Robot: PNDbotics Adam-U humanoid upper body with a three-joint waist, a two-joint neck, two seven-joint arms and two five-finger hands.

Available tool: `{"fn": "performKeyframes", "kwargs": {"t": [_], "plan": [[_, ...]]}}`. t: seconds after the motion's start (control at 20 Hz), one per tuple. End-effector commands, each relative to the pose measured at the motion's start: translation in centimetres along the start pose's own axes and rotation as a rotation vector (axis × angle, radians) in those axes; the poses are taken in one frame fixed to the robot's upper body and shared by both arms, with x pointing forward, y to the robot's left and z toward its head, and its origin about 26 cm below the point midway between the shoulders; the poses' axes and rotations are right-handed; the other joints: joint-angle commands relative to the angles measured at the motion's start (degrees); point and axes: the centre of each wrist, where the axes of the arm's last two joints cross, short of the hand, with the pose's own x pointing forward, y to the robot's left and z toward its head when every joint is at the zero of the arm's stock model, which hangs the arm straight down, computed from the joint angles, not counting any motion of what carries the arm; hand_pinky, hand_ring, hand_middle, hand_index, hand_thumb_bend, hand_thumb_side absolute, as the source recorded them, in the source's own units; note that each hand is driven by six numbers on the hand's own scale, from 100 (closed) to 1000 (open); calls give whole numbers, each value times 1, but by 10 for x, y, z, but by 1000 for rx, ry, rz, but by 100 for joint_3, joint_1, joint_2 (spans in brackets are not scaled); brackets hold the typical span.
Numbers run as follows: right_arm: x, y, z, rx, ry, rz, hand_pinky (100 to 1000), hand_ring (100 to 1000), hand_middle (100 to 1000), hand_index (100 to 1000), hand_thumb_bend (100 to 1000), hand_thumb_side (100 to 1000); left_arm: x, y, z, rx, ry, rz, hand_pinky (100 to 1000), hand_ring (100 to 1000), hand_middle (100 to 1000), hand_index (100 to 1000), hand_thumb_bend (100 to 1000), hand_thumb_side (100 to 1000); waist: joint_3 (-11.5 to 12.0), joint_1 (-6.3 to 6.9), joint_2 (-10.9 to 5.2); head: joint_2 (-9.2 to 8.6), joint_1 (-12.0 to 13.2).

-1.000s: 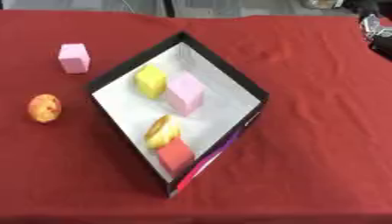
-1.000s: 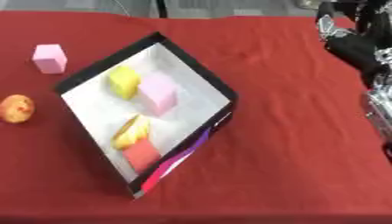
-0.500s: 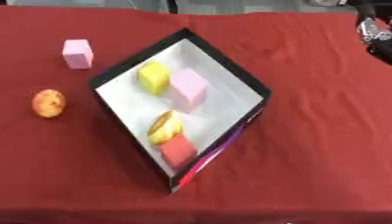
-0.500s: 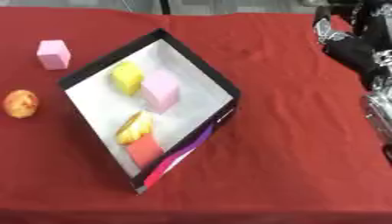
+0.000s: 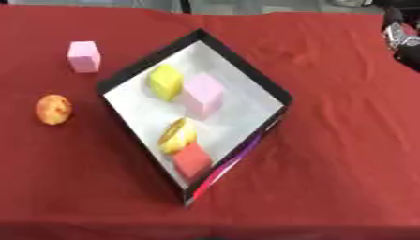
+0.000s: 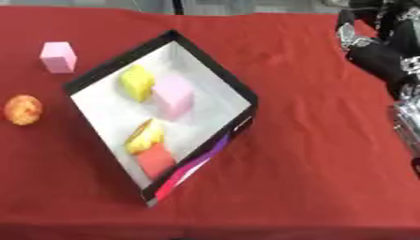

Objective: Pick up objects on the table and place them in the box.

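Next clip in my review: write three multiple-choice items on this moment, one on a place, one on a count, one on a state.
1. Where is the orange round object?
A. on the cloth left of the box
B. inside the box
C. on the pink cube

2. How many items lie in the box?
A. two
B. four
C. six

3. What state is the pink cube on the cloth in?
A. held by a hand
B. resting alone, untouched
C. stacked on the box rim

Key: 1 A, it sits on the red cloth outside the box wall. 2 B, a yellow block, pink block, yellow-orange item and red block. 3 B, no hand is near it.
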Motion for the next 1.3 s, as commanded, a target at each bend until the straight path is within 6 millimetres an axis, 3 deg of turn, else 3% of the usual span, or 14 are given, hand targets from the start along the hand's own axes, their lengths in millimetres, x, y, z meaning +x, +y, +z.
{"fn": "performKeyframes", "kwargs": {"t": [0.05, 0.35, 0.45, 0.5, 0.95, 1.05, 1.3], "plan": [[6, -3, -5, 1, -24, 11, 946, 730, 671, 822, 190, 113, -1, 13, -1, -58, -53, -74, 884, 862, 798, 841, 536, 245, -21, 20, -65, -34, 14], [10, -2, -8, -2, -37, -2, 946, 730, 670, 822, 191, 111, 3, 17, -19, -76, -59, -92, 883, 857, 788, 839, 533, 249, -98, 12, -20, -126, 3], [11, -2, -9, -3, -41, -3, 946, 729, 669, 821, 186, 111, 3, 16, -24, -89, -61, -83, 884, 858, 791, 841, 520, 283, -107, 10, -7, -145, 3], [12, -2, -10, -5, -40, -4, 946, 728, 668, 820, 182, 111, 3, 14, -27, -105, -61, -75, 882, 852, 790, 844, 510, 348, -114, 10, 2, -166, 5], [13, -1, -13, -14, -43, -19, 946, 727, 667, 820, 180, 112, 17, 16, -53, -186, -112, -69, 884, 853, 795, 856, 509, 460, -163, 6, 20, -302, -10], [12, -1, -14, -14, -40, -20, 946, 725, 666, 819, 174, 116, 18, 16, -56, -212, -123, -70, 887, 854, 795, 863, 553, 531, -168, 16, 13, -302, -5], [10, -1, -15, -13, -30, -24, 947, 724, 665, 818, 173, 121, 25, 26, -58, -201, -142, -82, 892, 858, 802, 869, 542, 535, -165, 43, 7, -288, 6]]}}
